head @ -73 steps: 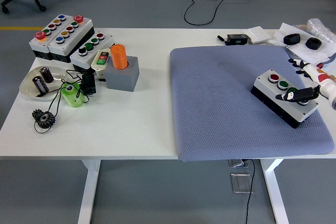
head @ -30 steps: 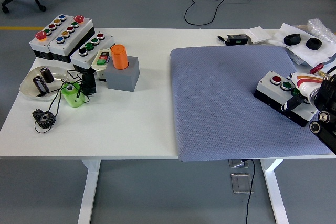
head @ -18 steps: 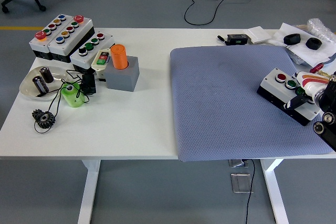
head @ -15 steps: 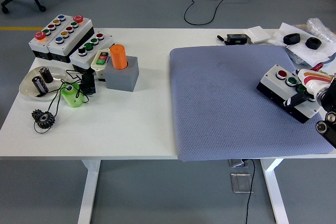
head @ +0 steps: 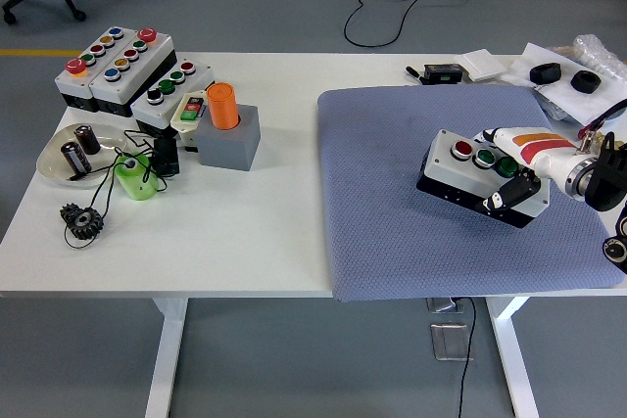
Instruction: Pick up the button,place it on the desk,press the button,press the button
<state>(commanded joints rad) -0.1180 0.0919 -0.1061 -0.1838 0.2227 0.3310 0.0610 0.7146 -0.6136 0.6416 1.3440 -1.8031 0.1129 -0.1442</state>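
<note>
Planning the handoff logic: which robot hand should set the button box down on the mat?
Right. The right robot hand already grips the button box over the blue mat, so it likely just lowers it. No left arm shows in the head view.

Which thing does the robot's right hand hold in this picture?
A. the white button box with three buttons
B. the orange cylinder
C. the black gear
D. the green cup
A: the right hand wraps its fingers around the white button box, tilted above the blue-grey mat, while the other three things sit untouched on the table's left side.
</note>
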